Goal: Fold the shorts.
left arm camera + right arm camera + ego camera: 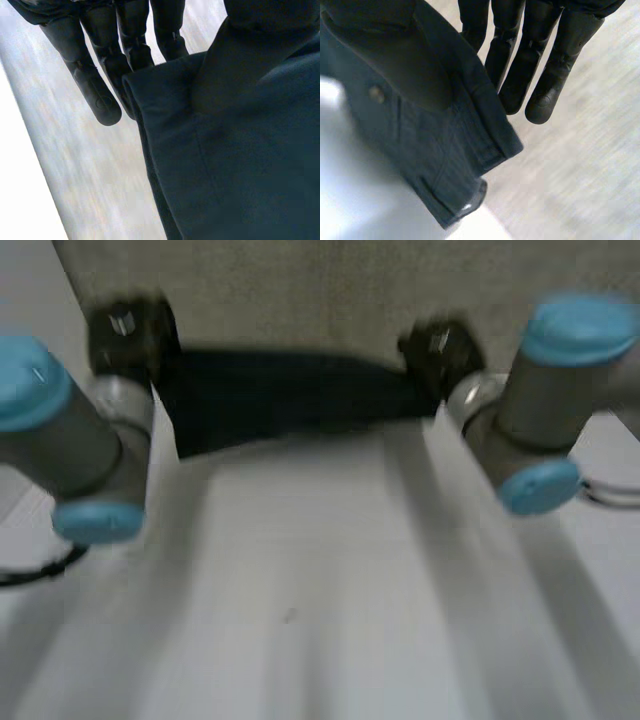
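The dark navy shorts [290, 395] stretch between my two hands at the table's far edge. My left hand [125, 330] holds one end of them and my right hand [438, 348] the other. In the left wrist view, the left hand [95, 95] keeps its fingers straight behind a corner of the shorts [235, 165], with the thumb pressed onto the cloth. In the right wrist view, the right hand [545, 95] pinches the shorts [440, 150] the same way, near a small button and a stitched band edge.
The white table [330, 590] lies between my arms and the shorts. Beyond its far edge is a grey-beige wall [300, 290], which also stands behind both hands in the wrist views.
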